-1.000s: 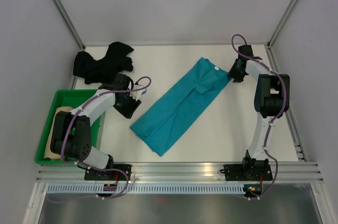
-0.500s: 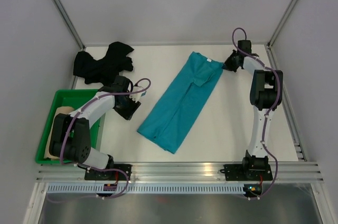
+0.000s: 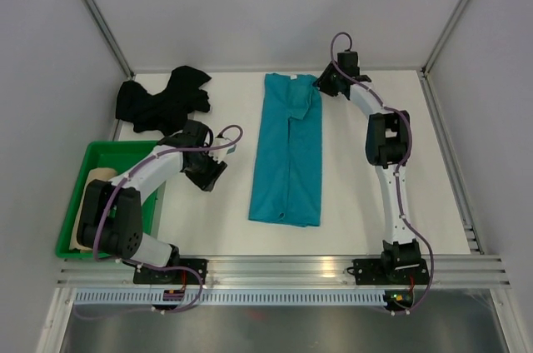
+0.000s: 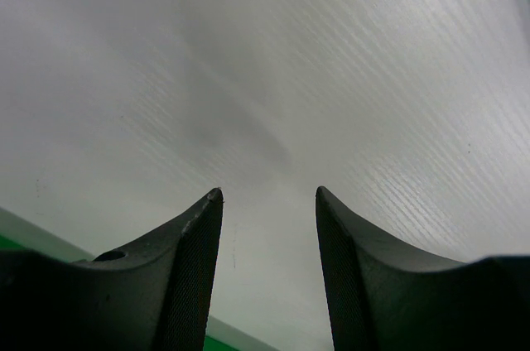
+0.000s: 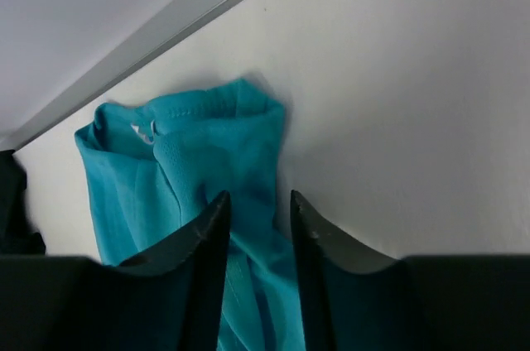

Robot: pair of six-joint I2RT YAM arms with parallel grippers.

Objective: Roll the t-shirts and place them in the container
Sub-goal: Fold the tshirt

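A white table [image 3: 375,203] walled in by plain grey panels [image 3: 266,12], with two robot arms bolted to the aluminium rail [image 3: 283,270] along its near edge. At near left a green tray [image 3: 100,147] holds the tan t-shirt [image 3: 77,228], partly hidden behind the left arm. That arm bends inward just beyond the tray, and the left gripper [image 4: 269,227] hangs low over bare tabletop between the tray and the teal t-shirt [image 3: 287,161], its two fingers [image 4: 195,268] standing well apart with nothing between them. The teal t-shirt lies flat in the middle of the table, folded into a long narrow strip that runs from near the front edge straight back towards the far edge, collar end farthest away. The right arm stretches the length of the table to reach that far end, where the right gripper [image 5: 257,227] sits on the bunched collar; its fingers [image 5: 203,243] are parted by a narrow gap with teal cloth showing in it, and whether they pinch the cloth or only rest over it cannot be told. At far left, beyond the tray and apart from the teal strip, the black t-shirt [image 3: 162,99] lies crumpled in a loose heap
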